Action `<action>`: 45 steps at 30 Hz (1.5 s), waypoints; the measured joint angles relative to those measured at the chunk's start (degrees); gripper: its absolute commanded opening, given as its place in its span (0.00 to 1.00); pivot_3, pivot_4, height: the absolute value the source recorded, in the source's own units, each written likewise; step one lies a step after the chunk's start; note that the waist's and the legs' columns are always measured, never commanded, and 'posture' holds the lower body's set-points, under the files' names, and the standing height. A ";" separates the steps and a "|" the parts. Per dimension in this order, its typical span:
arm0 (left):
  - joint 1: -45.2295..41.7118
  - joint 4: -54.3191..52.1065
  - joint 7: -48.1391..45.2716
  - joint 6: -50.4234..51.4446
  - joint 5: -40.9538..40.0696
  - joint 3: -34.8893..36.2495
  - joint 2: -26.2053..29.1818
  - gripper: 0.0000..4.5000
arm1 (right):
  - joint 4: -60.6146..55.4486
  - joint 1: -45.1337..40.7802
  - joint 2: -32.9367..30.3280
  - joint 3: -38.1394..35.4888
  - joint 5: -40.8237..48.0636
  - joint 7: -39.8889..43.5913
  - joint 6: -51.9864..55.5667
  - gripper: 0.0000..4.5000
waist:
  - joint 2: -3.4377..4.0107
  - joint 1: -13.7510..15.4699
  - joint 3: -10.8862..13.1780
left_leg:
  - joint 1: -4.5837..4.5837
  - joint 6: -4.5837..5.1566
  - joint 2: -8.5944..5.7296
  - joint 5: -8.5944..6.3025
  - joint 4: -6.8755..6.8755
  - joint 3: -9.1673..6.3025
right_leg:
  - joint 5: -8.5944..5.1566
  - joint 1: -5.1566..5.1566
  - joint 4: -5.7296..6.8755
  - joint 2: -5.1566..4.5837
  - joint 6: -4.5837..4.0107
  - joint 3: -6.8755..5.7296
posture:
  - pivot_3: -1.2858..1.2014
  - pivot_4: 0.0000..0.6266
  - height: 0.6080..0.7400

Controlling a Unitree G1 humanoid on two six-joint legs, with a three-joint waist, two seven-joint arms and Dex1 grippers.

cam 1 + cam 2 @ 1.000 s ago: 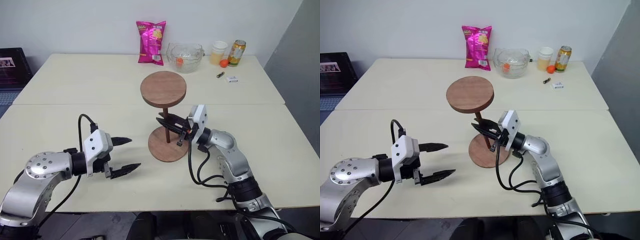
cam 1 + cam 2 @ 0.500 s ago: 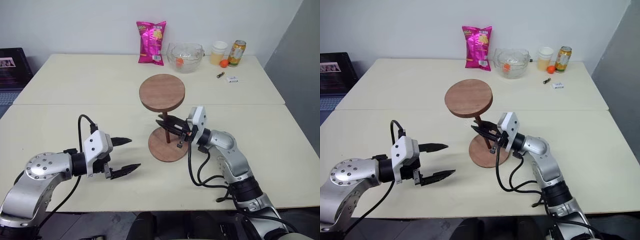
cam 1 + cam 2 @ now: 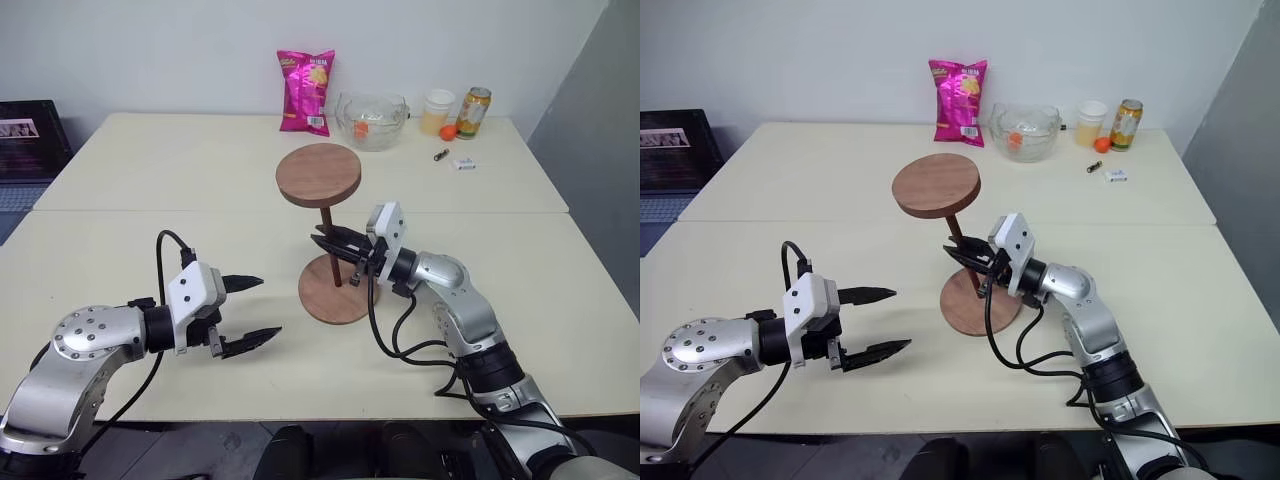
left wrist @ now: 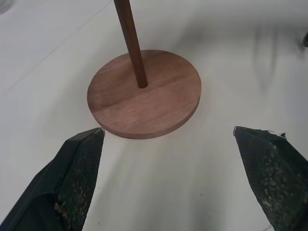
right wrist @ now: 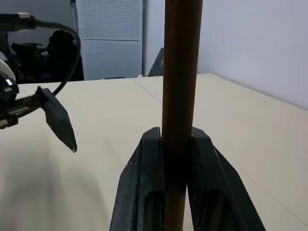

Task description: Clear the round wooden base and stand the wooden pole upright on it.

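1. The wooden pole (image 3: 327, 232) stands nearly upright with its lower end in the centre hole of the round wooden base (image 3: 337, 288); its fixed disc is at the top, above the base.
2. The base lies flat on the counter (image 3: 560, 300), near the middle of the front part, and carries nothing but the pole.
3. The right gripper (image 3: 330, 243) reaches in from the right at roughly mid-height of the pole. Its jaws are closed tight on the rod; in the right wrist view the rod (image 5: 180, 96) runs straight up between the two black fingers (image 5: 139, 192).
4. The left gripper (image 3: 250, 312) hangs above the counter to the left of the base, apart from it and touching nothing. Its jaws are spread wide; in the left wrist view the base (image 4: 144, 94) lies ahead of them, framed between the two fingertips (image 4: 79, 163).
5. Along the far edge of the counter stand a pink snack bag (image 3: 306, 90), a glass bowl (image 3: 371, 120), a cup (image 3: 436, 110) and a can (image 3: 473, 110), with an orange fruit (image 3: 448, 130) between the last two, all well apart from the base.
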 measured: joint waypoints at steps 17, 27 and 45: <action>-0.37 0.79 0.03 -0.03 -0.02 -0.02 -0.59 1.00 | 2.62 0.91 -1.62 -0.11 0.75 -0.28 -0.31 0.06 | 0.22 0.14 -1.36 | 0.16 0.01 -0.02 -0.01 -0.02 -0.04 | -0.04 0.04 -0.04 -0.02 -0.03 0.00 | 0.52 0.24 1.00; -1.30 0.79 0.18 0.07 -0.07 -0.02 -1.18 1.00 | 2.64 0.99 -2.03 0.48 0.74 -0.25 -0.26 0.06 | 0.25 0.17 -1.44 | 0.20 0.02 -0.02 -0.01 -0.05 -0.07 | -0.07 0.01 -0.10 -0.03 -0.04 -0.03 | 0.52 0.24 1.00; -2.19 0.91 0.27 0.12 0.04 -1.08 -1.23 1.00 | 1.72 5.09 -2.94 0.42 -0.24 -0.95 3.49 0.42 | 0.29 0.20 -0.46 | -0.32 0.04 -0.02 -0.04 -0.14 -0.10 | -0.05 -0.19 -0.32 -0.04 -0.06 -0.06 | 0.52 0.24 1.00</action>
